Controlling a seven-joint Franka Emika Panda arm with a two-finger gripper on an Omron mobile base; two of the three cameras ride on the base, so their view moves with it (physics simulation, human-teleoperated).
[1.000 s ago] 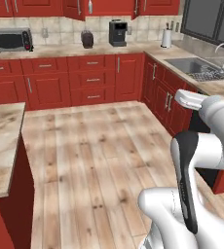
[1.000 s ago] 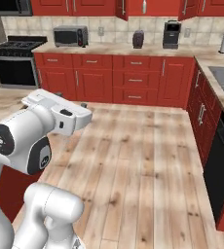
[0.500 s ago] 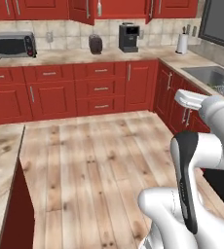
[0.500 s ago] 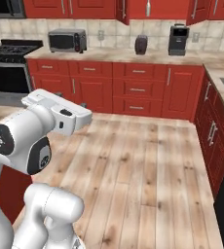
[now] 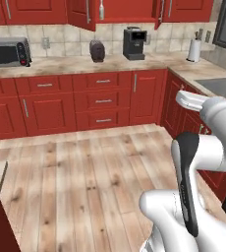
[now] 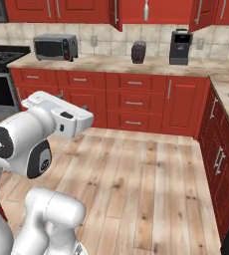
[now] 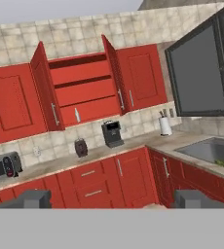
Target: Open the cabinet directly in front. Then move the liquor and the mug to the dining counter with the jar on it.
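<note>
I am holding my hand [image 7: 111, 199] empty with fingers apart, facing the cabinet [image 7: 80, 92], whose doors are standing open, and sighting the liquor [image 7: 77, 115] upright on its lowest shelf, well apart, ready for pickup

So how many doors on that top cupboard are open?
2. On the cabinet, one open door swings out left and the other door right. The liquor stands inside.
</note>
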